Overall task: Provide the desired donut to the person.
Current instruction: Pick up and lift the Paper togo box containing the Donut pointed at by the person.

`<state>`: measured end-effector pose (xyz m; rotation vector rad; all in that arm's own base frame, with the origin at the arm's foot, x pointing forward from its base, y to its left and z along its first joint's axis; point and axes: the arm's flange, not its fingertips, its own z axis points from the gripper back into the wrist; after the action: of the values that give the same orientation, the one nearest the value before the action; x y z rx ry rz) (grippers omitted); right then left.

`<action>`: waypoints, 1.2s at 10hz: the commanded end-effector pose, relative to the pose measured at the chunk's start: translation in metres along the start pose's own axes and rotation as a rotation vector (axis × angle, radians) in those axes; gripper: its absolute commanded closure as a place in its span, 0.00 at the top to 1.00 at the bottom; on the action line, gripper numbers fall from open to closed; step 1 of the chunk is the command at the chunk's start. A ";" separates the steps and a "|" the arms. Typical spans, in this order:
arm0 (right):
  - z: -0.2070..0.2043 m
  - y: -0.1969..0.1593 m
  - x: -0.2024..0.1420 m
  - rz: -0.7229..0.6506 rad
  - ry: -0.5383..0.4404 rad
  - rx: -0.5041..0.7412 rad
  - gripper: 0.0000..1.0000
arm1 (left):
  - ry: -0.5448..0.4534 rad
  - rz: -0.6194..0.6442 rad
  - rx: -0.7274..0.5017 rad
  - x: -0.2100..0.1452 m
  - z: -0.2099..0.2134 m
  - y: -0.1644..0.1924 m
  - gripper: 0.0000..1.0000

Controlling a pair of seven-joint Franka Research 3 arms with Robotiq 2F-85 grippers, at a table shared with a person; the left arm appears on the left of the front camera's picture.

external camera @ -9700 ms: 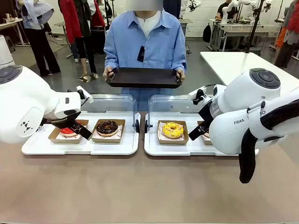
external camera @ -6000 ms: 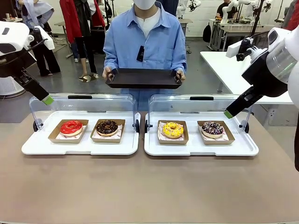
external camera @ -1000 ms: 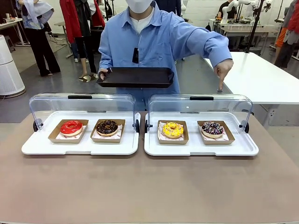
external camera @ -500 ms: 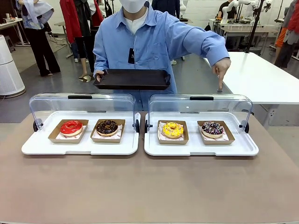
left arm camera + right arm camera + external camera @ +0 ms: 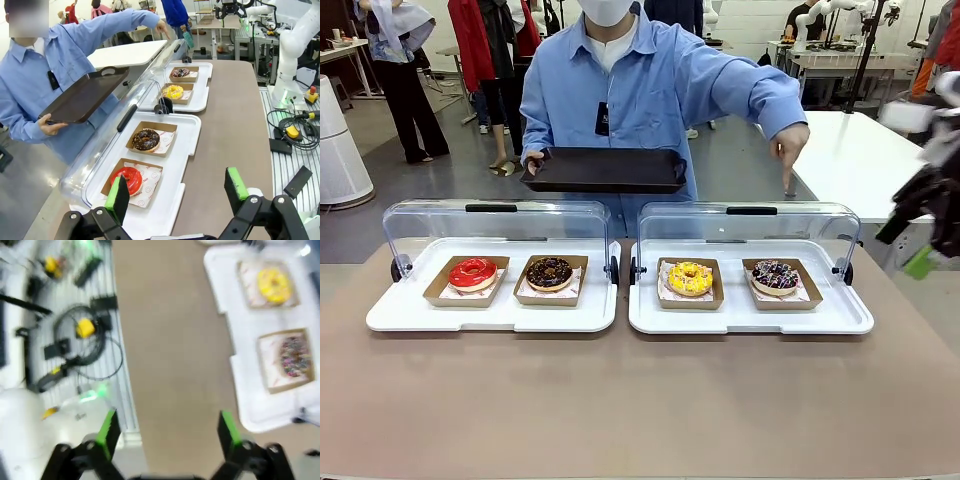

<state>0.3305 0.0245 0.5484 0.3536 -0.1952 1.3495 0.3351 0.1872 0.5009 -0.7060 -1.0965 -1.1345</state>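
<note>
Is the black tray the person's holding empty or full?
Empty. In the left wrist view the tray shows a bare dark top, nothing on it.

The person (image 5: 640,90) wears a light-blue button shirt over white; the left gripper (image 5: 177,189) is black, green-padded.

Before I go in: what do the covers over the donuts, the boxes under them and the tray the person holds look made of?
Covers: clear hard plastic, glossy; you see straight through them and light glints off. Boxes: brown cardboard, matte, with folded-up rims. Dark tray: smooth with a faint sheen, likely plastic, though the look leaves it open.
</note>
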 end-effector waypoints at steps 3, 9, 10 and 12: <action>-0.040 -0.035 0.034 -0.020 0.215 0.061 1.00 | -0.014 -0.007 0.002 0.001 0.001 0.000 1.00; -0.056 -0.041 0.035 -0.003 0.224 0.051 1.00 | -0.014 -0.007 0.002 0.001 0.001 0.000 1.00; -0.056 -0.041 0.035 -0.003 0.224 0.051 1.00 | -0.014 -0.007 0.002 0.001 0.001 0.000 1.00; -0.056 -0.041 0.035 -0.003 0.224 0.051 1.00 | -0.014 -0.007 0.002 0.001 0.001 0.000 1.00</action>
<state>0.3759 0.0703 0.5023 0.2512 0.0092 1.3976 0.3352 0.1872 0.5007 -0.7062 -1.0953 -1.1343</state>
